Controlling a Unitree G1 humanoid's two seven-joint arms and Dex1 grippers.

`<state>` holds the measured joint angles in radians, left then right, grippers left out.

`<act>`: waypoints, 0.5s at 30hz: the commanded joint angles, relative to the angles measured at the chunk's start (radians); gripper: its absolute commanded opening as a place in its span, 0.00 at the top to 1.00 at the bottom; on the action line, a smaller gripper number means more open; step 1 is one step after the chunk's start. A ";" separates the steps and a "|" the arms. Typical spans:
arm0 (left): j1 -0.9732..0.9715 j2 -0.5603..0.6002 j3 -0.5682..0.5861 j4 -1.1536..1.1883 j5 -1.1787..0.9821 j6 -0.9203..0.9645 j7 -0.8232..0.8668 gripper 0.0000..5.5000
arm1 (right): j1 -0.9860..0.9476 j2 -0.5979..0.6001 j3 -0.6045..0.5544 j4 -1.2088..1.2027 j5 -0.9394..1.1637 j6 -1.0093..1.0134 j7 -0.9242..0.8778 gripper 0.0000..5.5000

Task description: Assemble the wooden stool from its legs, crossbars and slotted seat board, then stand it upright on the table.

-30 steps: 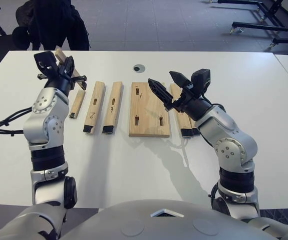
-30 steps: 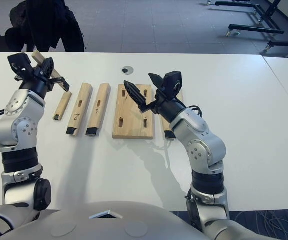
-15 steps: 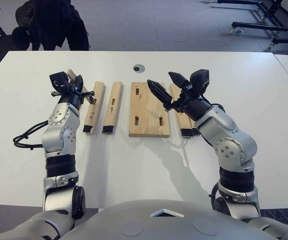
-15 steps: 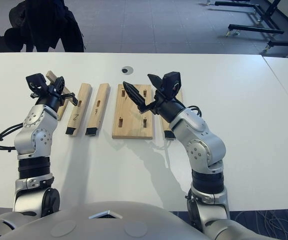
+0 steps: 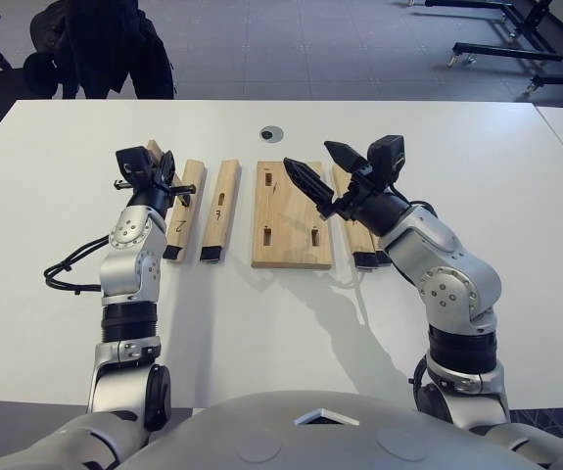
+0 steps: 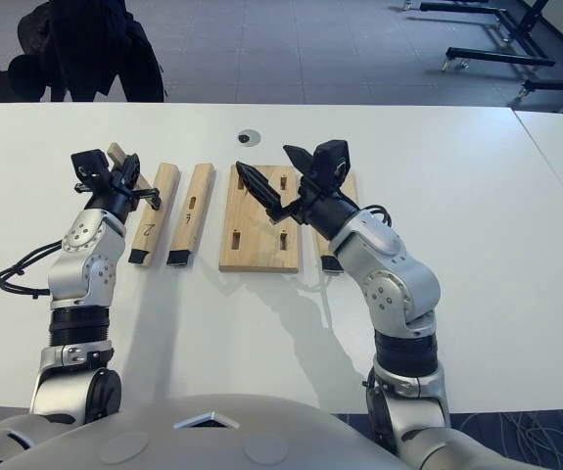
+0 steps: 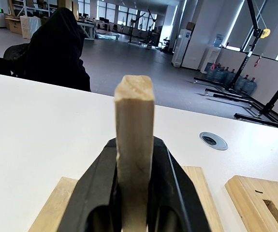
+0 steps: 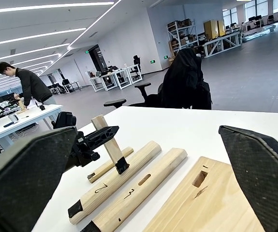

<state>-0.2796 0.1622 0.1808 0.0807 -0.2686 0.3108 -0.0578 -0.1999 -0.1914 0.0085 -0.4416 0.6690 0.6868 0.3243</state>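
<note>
My left gripper (image 5: 150,174) is shut on a short wooden crossbar (image 7: 134,121), holding it upright just above the table, beside the near-left leg (image 5: 185,200). A second leg (image 5: 221,204) lies next to that one. The slotted seat board (image 5: 291,230) lies flat in the middle. My right gripper (image 5: 308,159) hovers open over the board's far right part, with nothing between its fingers. Two more legs (image 5: 362,245) lie under my right forearm, partly hidden. Another crossbar (image 8: 110,165) lies on the table by the left gripper.
A round cable grommet (image 5: 272,131) sits in the white table (image 5: 477,147) behind the board. A black cable (image 5: 66,276) loops in the air from my left arm. A chair draped with a dark jacket (image 5: 105,44) stands past the far edge.
My left arm has swung right and down with the crossbar, from the far left corner to beside the leftmost leg. The right gripper has barely shifted.
</note>
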 commanded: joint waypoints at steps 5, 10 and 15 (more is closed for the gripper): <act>-0.032 0.002 -0.001 0.045 0.024 -0.032 -0.017 0.93 | -0.023 -0.002 0.003 0.005 0.005 0.022 0.001 0.02; -0.010 -0.006 -0.003 0.032 0.032 -0.035 -0.013 0.93 | -0.022 -0.002 0.001 0.002 0.006 0.025 0.000 0.02; -0.003 -0.004 -0.002 0.025 0.041 -0.037 -0.012 0.93 | -0.022 -0.002 0.003 0.000 0.007 0.027 0.001 0.02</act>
<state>-0.2938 0.1595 0.1784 0.1204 -0.2310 0.2646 -0.0741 -0.2081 -0.1888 0.0098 -0.4412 0.6690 0.6980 0.3246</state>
